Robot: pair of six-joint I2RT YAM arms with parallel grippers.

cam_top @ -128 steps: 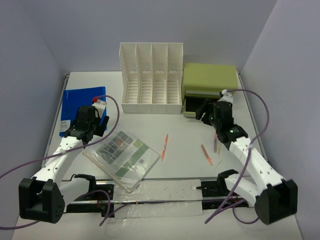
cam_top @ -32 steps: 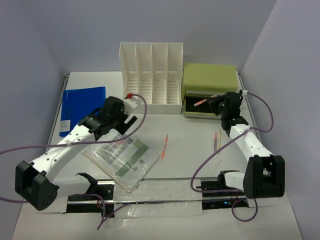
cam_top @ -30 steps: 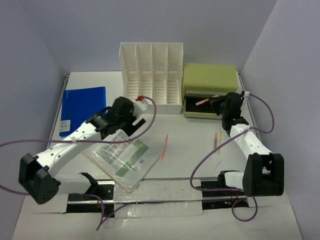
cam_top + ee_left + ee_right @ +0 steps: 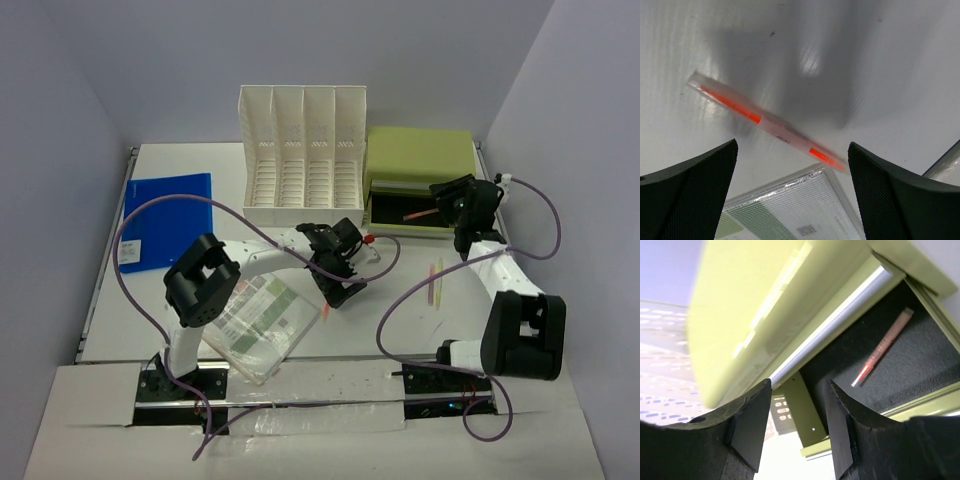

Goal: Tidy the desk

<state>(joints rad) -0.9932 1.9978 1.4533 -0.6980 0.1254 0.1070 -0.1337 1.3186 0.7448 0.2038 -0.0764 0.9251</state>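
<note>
My left arm reaches rightward across the desk (image 4: pixel 190 158), which spreads beneath both arms. The left gripper (image 4: pixel 338 288) points down, jaws wide apart and holding nothing. Its wrist camera shows plainly the orange pen (image 4: pixel 767 122) lying slantwise between the fingers, one end at the clear sleeve (image 4: pixel 250 320). My right arm reaches forward. The right gripper (image 4: pixel 447 200) gapes empty before the green drawer box (image 4: pixel 420 155), whose open drawer contains a pink pen (image 4: pixel 883 346).

Large flat white rectangular counter (image 4: pixel 180 160), lying level, thin metal rails along its left and right edges, smooth faintly glossy surface, enclosed by pale grey walls on three sides
</note>
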